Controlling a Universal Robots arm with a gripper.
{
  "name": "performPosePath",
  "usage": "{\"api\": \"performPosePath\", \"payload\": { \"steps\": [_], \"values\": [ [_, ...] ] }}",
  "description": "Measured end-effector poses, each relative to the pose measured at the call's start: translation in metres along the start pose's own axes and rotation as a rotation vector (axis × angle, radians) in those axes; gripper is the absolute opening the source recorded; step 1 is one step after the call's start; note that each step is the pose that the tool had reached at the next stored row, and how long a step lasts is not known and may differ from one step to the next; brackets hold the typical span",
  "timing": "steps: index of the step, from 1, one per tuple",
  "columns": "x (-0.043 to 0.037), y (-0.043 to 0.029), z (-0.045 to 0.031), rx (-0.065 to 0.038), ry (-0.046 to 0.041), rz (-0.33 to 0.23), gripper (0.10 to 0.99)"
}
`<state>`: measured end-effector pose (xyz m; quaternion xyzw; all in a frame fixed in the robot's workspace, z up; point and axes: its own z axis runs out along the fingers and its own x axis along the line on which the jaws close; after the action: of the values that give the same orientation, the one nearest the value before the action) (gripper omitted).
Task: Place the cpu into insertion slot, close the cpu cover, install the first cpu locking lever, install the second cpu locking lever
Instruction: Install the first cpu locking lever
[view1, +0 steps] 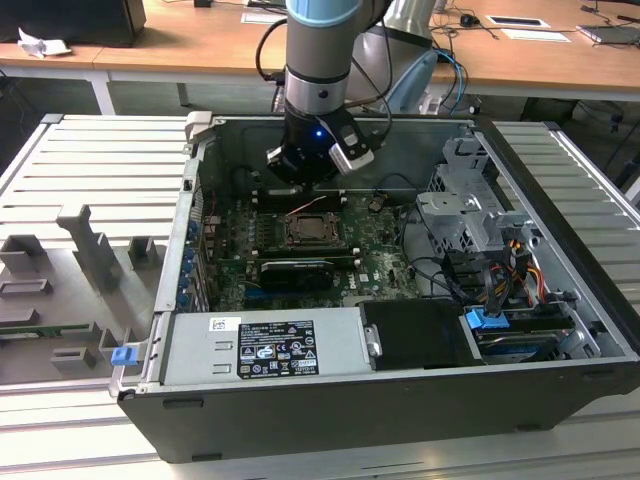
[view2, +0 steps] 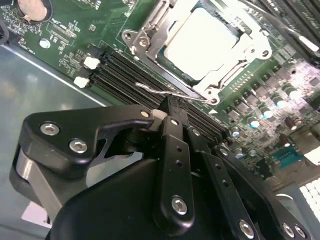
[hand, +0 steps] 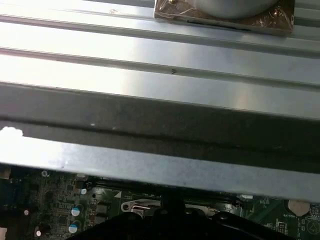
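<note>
The cpu lies in the insertion slot on the green board, its pale metal face showing. The silver cpu cover lies flat over it, framing the chip. A thin wire locking lever runs along the socket's edge beside the memory slots and stands slightly raised. My gripper hangs over that edge with its black fingers drawn together, their tips right at the lever wire. In the exterior view the gripper sits just behind the socket, inside the open case.
Black memory slots lie between the gripper and the socket. A drive cage with cables fills the exterior view's right of the case, a power supply the front. The case wall stands close behind the wrist. Grey fixtures sit outside.
</note>
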<state>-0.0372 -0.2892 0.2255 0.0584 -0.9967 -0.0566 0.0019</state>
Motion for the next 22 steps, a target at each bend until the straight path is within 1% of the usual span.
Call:
{"api": "performPosePath", "payload": {
  "steps": [7, 9, 10, 13, 17, 20, 22],
  "values": [
    [-0.0102, -0.0013, 0.0058, 0.0, -0.0025, 0.022, 0.106],
    [-0.0115, -0.0016, 0.0072, 0.001, -0.0043, 0.038, 0.106],
    [-0.0138, -0.002, 0.0088, 0.001, -0.0054, 0.049, 0.106],
    [-0.0178, -0.0028, 0.0112, 0.001, -0.0055, 0.05, 0.106],
    [-0.0197, -0.0033, 0.0138, 0.001, -0.0056, 0.05, 0.106],
    [-0.0207, -0.0038, 0.0174, 0.002, -0.0056, 0.05, 0.106],
    [-0.021, -0.0041, 0.0194, 0.004, -0.0053, 0.05, 0.106]
  ]
}}
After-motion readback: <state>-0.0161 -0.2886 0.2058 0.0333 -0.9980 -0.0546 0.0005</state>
